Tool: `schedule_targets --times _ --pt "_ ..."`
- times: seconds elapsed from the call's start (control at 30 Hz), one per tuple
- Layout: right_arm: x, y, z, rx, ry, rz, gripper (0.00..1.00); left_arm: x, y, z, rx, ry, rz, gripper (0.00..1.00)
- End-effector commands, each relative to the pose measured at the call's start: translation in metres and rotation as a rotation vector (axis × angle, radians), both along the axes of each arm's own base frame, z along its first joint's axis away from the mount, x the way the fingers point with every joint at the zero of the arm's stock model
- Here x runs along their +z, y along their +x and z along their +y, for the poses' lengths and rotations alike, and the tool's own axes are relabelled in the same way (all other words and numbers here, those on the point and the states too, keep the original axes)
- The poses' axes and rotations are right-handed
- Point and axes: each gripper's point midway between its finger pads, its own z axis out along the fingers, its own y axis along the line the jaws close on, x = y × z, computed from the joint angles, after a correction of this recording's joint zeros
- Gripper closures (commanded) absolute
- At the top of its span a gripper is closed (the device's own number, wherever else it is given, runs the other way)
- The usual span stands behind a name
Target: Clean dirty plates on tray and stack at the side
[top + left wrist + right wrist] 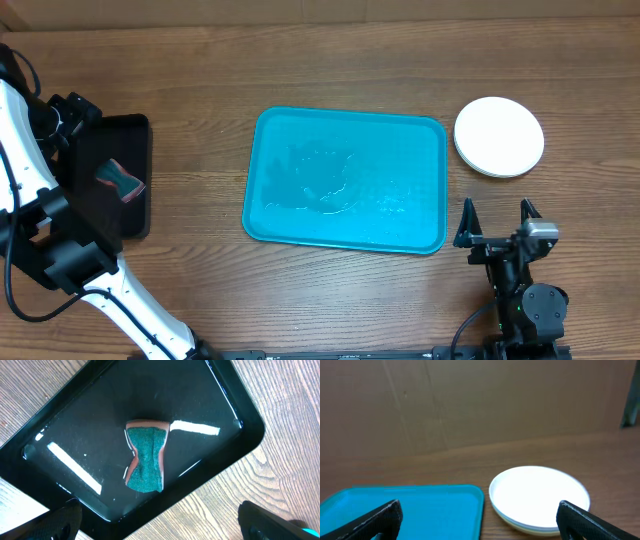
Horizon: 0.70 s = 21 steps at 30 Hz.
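The turquoise tray (400,160) lies mid-table with a wet sheen and no plate on it; its right end shows in the right wrist view (420,505). The plates (499,135) are stacked on the table right of the tray, white one on top, with pale rims of others just showing beneath (537,492). My right gripper (496,218) is open and empty, in front of the stack and the tray's right corner (480,515). My left gripper (160,520) is open and empty above the far left part of the black tray.
A small black tray (135,135) stands at the far left, wet (75,420). A green-topped sponge (121,180) with a reddish underside lies in it (145,462). The left arm's white links reach along the left edge. A brown cardboard wall stands behind the table.
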Motion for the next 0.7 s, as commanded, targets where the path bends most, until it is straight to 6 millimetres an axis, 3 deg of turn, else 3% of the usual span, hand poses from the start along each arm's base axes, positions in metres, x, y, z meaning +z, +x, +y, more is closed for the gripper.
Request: schedule_targets --times 0.0,0.67 --pt "-0.0026 -0.0001 0.0025 0.018 -0.151 -0.005 0.00 0.0081 0.0024 -0.0027 -0.026 0.011 -0.020 0.00" --pt "-0.0021 -0.0001 0.0045 0.029 -0.135 -0.007 0.00 0.0081 0.0024 -0.0027 -0.025 0.011 -0.020 0.00"
